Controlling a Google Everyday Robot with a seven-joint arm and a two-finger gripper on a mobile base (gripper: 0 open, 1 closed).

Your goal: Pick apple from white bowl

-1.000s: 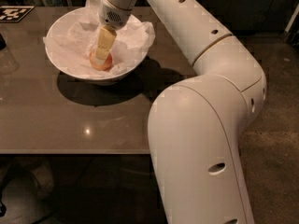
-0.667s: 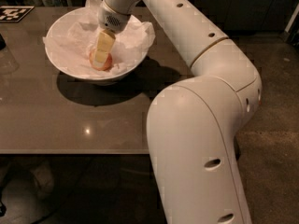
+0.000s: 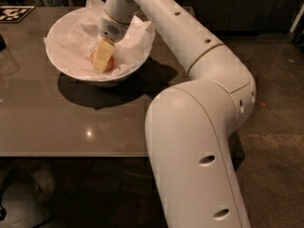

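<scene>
The robot's arm [image 3: 190, 42] reaches down into the white bowl [image 3: 64, 69], which stands on the counter [image 3: 71, 122]. The tool [image 3: 103, 56] is low inside the bowl, at the apple [image 3: 110, 64]. The apple lies at the bowl's bottom on crumpled tissue paper [image 3: 76, 37]. Whether the tool has closed on the fruit cannot be told. By the look of it, the reach into the bowl is done; a secure grip and the lift out of the bowl are not yet shown.
</scene>
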